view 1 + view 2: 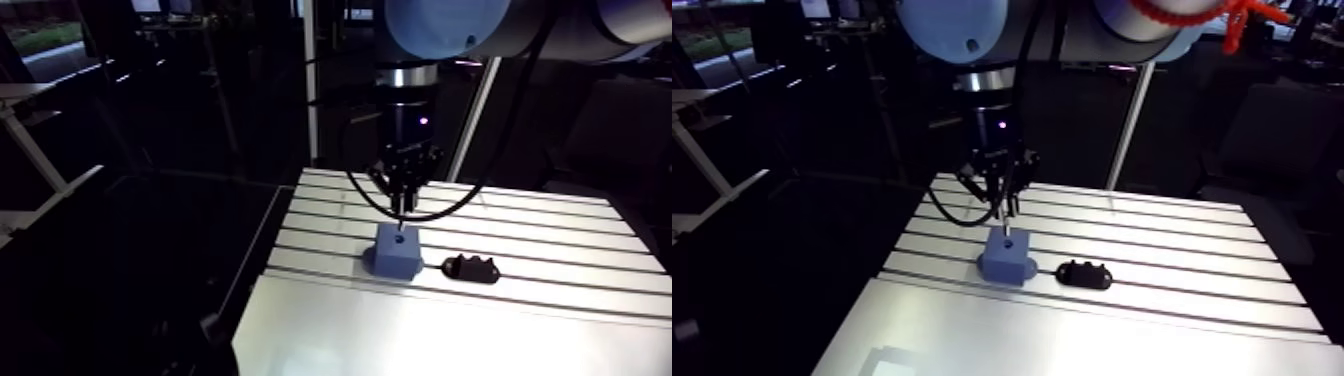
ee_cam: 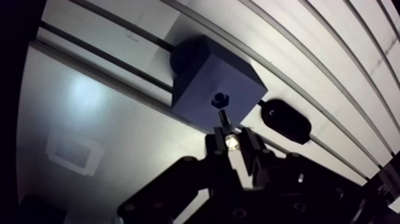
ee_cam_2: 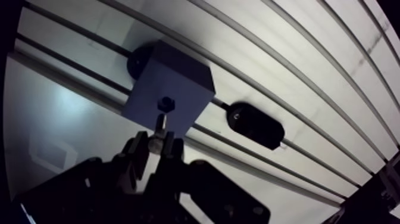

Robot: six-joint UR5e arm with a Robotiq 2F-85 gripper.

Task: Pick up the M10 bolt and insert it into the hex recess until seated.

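A blue block (image 2: pixel 216 89) stands on the slotted table (image 1: pixel 560 220), with a small dark hex recess (image 2: pixel 221 99) in its top face. My gripper (image 2: pixel 230 142) hangs just above the block and is shut on the M10 bolt (image 2: pixel 227 132). The bolt's shiny head sits between the fingertips and its shank points down toward the recess, its tip a short way above the block's top. In the arm view the gripper (image 1: pixel 402 205) is directly over the block (image 1: pixel 396 250).
A black oblong part (image 1: pixel 470 268) lies on the table just beside the block, seen also in the wrist view as the black part (image 2: pixel 287 117). A smooth plate (image 1: pixel 430 335) covers the table's near side. The table's left edge drops off near the block.
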